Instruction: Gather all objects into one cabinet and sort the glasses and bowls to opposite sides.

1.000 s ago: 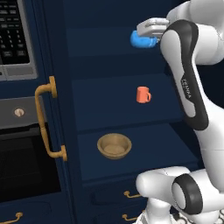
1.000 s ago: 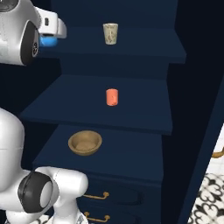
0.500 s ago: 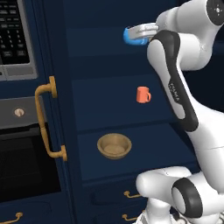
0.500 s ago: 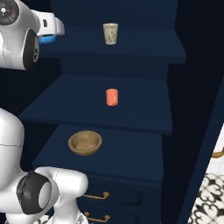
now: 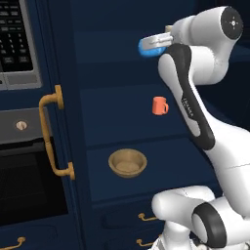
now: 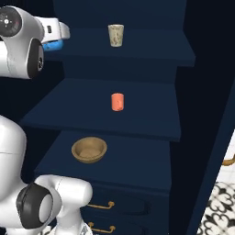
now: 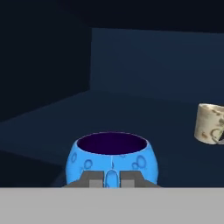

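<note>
Blue mug (image 7: 111, 159) sits clamped in the gripper (image 7: 111, 178), whose fingers pinch its handle in the hand view, held up at the level of the cabinet's (image 6: 137, 50) top shelf, left side. That view also shows the mug's dark inside and the beige mug (image 7: 212, 124) off to the right. From the right base view, the orange-red mug (image 6: 117, 101) stands on the middle shelf and the wooden bowl (image 6: 89, 149) below. A brass handle (image 5: 52, 132) appears in the left base view.

Glossy white robot arm (image 5: 188, 105) with rounded segments, dark grey joint bands, small grey lettering along one link.
</note>
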